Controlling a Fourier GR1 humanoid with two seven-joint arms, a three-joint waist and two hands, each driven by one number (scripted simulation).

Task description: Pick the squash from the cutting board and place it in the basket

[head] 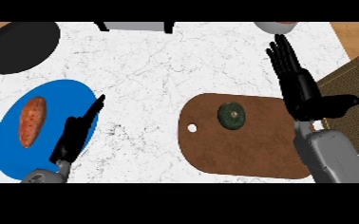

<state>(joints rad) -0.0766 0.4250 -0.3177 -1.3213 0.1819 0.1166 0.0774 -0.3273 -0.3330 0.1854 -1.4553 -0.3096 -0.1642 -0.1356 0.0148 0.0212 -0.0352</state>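
Resting on the rounded brown cutting board [242,142], a round, dark-green squash [231,115].

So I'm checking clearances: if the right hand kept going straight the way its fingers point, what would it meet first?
The right hand points up the view along bare counter; first in that line looks like the grey round object at the top edge, though height is unclear.

Two forearms enter from about six o'clock in the head view. The right forearm [328,154], toward four o'clock, has a smooth light-grey, boxy shell with rounded edges, ending in a matte black right hand [300,83] with long, slender segmented fingers. The left forearm [43,175], toward eight o'clock, shows only a small grey cuff below a matching black left hand [76,134].
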